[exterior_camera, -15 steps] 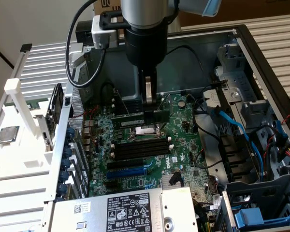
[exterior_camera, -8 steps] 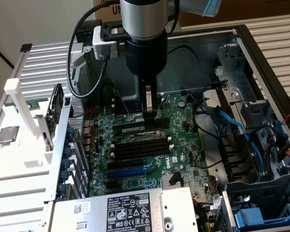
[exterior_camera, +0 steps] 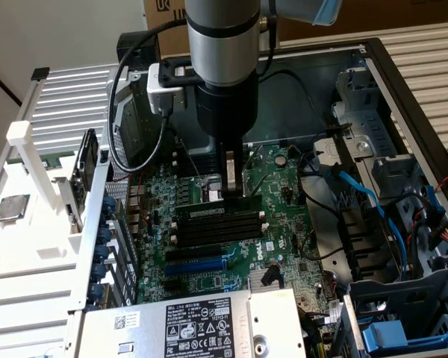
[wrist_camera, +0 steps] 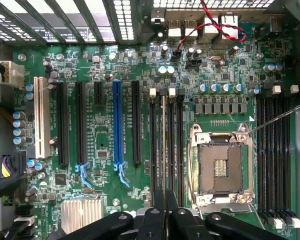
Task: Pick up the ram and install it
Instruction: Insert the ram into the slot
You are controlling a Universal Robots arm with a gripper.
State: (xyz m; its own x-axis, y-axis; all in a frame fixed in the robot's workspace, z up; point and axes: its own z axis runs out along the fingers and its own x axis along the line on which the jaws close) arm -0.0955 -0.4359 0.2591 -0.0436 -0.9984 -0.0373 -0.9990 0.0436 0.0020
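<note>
We see the ram (exterior_camera: 213,196) as a long, thin green stick standing upright on its long edge, with a white patch of label showing on its face. In the exterior view its length runs from about 9 o'clock to 3 o'clock, along the 12 o'clock side of the bank of black memory slots (exterior_camera: 218,224). The gripper (exterior_camera: 230,191) pinches it near its middle. In the wrist view the ram (wrist_camera: 164,145) appears edge-on as a thin pale line, lined up with one of the inner slots of a bank of four. We cannot tell whether it is pushed fully home.
</note>
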